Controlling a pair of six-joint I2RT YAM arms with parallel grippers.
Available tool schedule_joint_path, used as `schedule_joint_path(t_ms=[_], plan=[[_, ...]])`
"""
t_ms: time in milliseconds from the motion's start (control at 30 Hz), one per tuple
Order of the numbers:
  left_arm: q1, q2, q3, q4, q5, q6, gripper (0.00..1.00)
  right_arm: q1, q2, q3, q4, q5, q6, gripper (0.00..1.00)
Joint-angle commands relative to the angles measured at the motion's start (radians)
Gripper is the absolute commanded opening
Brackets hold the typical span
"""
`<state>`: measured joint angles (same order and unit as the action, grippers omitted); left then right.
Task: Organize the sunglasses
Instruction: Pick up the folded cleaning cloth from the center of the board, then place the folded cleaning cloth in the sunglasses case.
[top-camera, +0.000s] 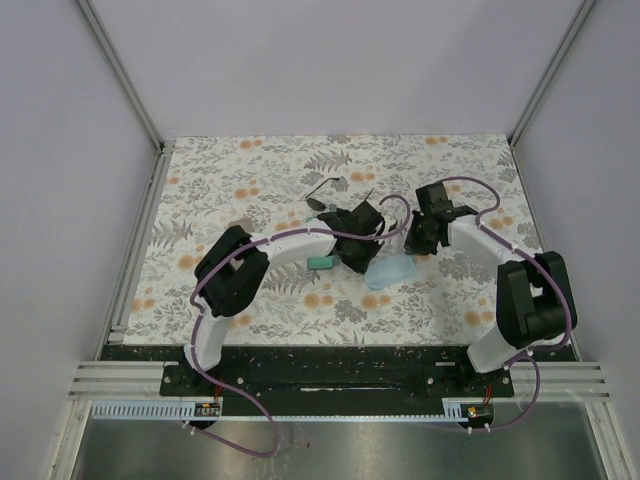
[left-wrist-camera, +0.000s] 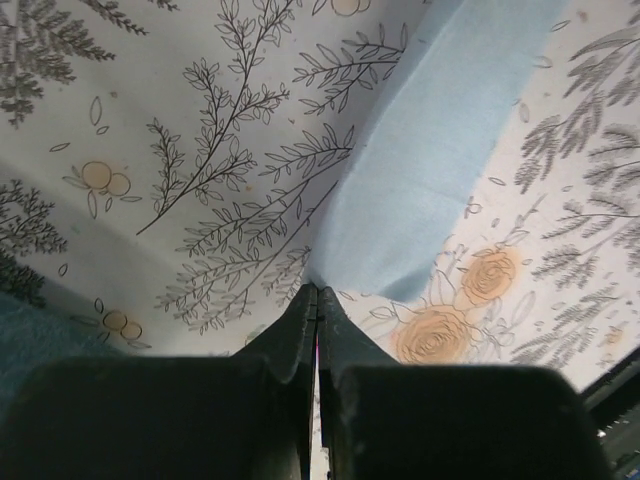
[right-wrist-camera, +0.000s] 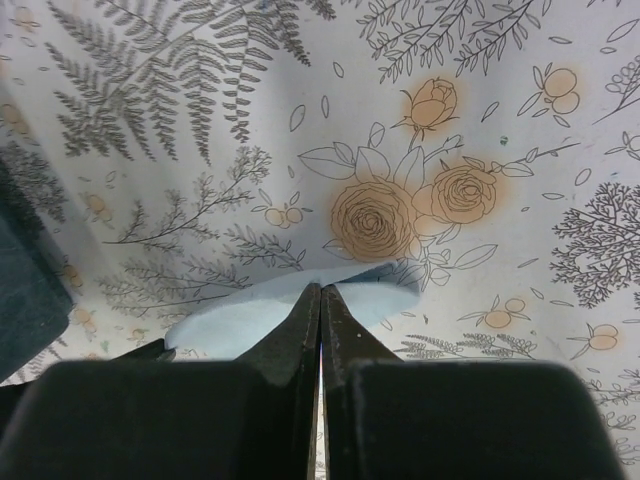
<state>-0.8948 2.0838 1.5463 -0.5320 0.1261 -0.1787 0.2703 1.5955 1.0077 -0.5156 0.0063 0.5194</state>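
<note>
Overhead view of a floral worktop (top-camera: 240, 165) w/ two robot arms reaching in from the near edge. Both are meeting at centre over a light-blue cloth (top-camera: 392, 272). The left gripper (left-wrist-camera: 317, 296) is showing its fingers pressed together, apparently pinching one corner of the cloth. The right gripper (right-wrist-camera: 321, 290) is likewise pressed together, apparently on the cloth's opposite edge. Neither is holding sunglasses.

The black wire-framed sunglasses (top-camera: 327, 190) are lying on the worktop just beyond the left wrist, i.e. far and slightly left of the left gripper. Their long axis is running approx. left-right, w/ the right end tipping farther away. The left arm is the nearer one; the right gripper is sitting further off to the right. A 2nd pair is not showing clearly in any view. A teal case (top-camera: 320, 263) is lying just near of the left forearm.

The left arm is bending at its elbow near-left, forearm stretching right and far, wrist pitching down. The right arm is roughly mirroring it from near-right.
</note>
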Motion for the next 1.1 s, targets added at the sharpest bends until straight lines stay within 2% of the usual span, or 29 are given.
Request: schedule_joint_path(t_ms=[0, 167, 567, 1067], plan=[[0.005, -0.126, -0.017, 0.013, -0.014, -0.051, 0.0, -0.005, -0.078, 0.023, -0.004, -0.028, -0.019, 0.0], [0.004, -0.185, -0.055, 0.013, -0.026, -0.067, 0.0, -0.005, -0.094, 0.023, -0.011, -0.066, -0.025, 0.0], [0.019, -0.317, -0.143, -0.033, -0.071, -0.143, 0.0, 0.003, -0.154, 0.061, 0.035, -0.279, -0.059, 0.0], [0.135, -0.528, -0.299, -0.036, -0.057, -0.257, 0.0, 0.187, -0.011, 0.319, 0.016, -0.292, -0.059, 0.0]])
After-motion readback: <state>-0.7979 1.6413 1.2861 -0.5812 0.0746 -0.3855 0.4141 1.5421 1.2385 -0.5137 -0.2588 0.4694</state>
